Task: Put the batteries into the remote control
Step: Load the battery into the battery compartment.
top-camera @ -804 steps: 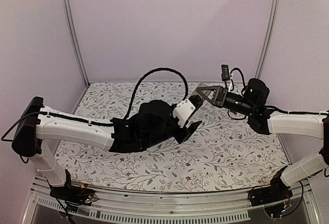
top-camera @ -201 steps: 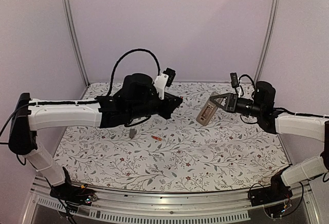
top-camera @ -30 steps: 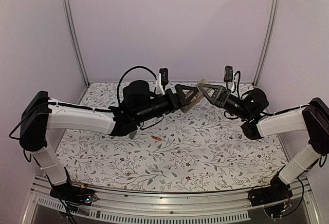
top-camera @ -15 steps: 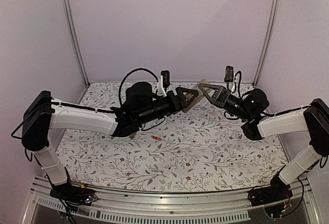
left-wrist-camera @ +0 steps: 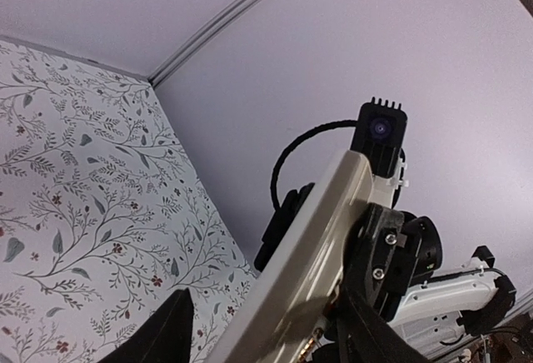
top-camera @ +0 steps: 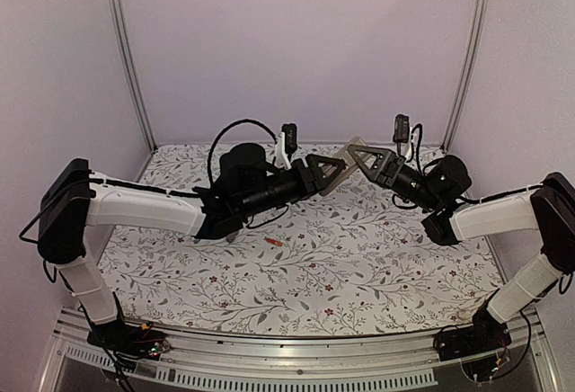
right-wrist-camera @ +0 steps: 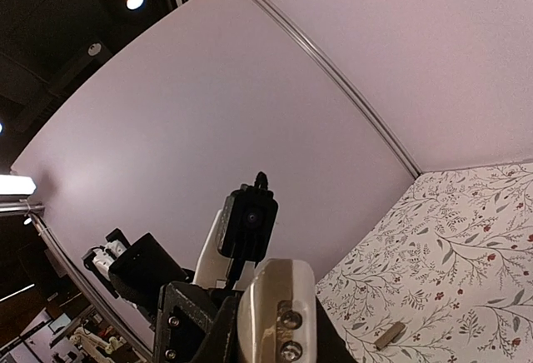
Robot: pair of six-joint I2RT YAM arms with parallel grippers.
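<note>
The remote control [top-camera: 349,150] is held in mid-air above the back of the table, its grey-tan back showing in the left wrist view [left-wrist-camera: 321,238]. My right gripper [top-camera: 361,156] is shut on it; its rounded end fills the right wrist view [right-wrist-camera: 279,305]. My left gripper [top-camera: 330,173] meets it from the left. Its fingers [left-wrist-camera: 166,334] straddle the remote, with a gap on one side, so it looks open. One orange-red battery [top-camera: 274,243] lies on the table below. No other battery shows.
A small flat grey piece [right-wrist-camera: 389,335] lies on the flowered table, half under the left arm in the top view [top-camera: 232,233]. Purple walls and metal corner posts [top-camera: 126,59] enclose the back and sides.
Since 6.7 s ago both grippers have come together in mid-air at the remote. Over the last second the left gripper shifted only slightly; the battery on the table has not moved.
</note>
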